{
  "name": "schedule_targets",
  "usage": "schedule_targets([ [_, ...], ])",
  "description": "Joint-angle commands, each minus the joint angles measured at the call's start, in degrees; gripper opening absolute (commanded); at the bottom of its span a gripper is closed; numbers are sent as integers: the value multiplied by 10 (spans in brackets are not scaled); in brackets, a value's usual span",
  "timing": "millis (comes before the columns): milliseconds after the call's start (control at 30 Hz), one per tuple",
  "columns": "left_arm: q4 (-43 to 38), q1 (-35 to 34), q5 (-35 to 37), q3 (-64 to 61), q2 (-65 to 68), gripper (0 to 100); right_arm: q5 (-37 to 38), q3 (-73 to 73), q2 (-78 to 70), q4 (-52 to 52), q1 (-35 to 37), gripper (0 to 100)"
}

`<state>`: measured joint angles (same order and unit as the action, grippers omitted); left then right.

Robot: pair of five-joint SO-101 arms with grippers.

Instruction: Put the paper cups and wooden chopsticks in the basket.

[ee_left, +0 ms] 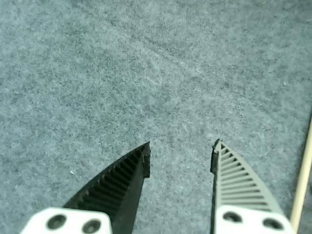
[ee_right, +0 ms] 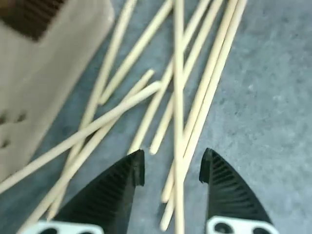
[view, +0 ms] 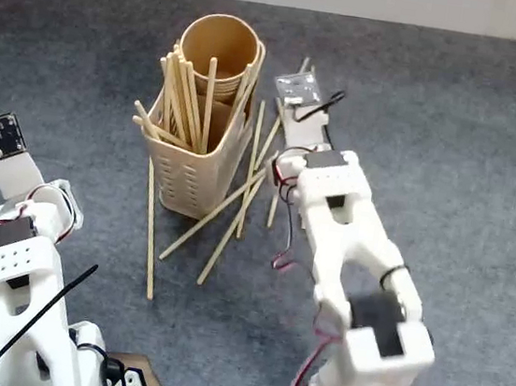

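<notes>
A beige perforated basket (view: 195, 171) stands on the grey carpet. It holds a stack of brown paper cups (view: 220, 45) and several wooden chopsticks (view: 187, 100) standing upright. Several more chopsticks (view: 238, 205) lie crossed on the carpet against the basket's right side, and one chopstick (view: 150, 236) lies to its front left. My right gripper (ee_right: 172, 163) is open, low over the loose chopsticks (ee_right: 178, 97), with a few of them running between its fingers and the basket wall (ee_right: 44, 73) close beside. My left gripper (ee_left: 181, 148) is open over bare carpet, with one chopstick (ee_left: 302, 180) off to its side.
The right arm (view: 346, 242) stretches from the front right toward the pile beside the basket. The left arm (view: 16, 248) sits at the front left, away from the basket. Open carpet (view: 454, 132) surrounds the basket on the far right and far left.
</notes>
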<state>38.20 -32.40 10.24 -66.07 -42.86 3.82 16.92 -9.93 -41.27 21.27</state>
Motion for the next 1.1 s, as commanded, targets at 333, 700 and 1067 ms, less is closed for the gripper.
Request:
schedule_targets([
  [333,-6,11,3,2,-7,210,36,-116,-121,33,-51,190],
  [700,-6,11,3,2,-7,210,37,-135,-172,14,-54,0],
  [1067,-6,11,3,2,-7,210,-11,-168,8,-60,-51,5],
])
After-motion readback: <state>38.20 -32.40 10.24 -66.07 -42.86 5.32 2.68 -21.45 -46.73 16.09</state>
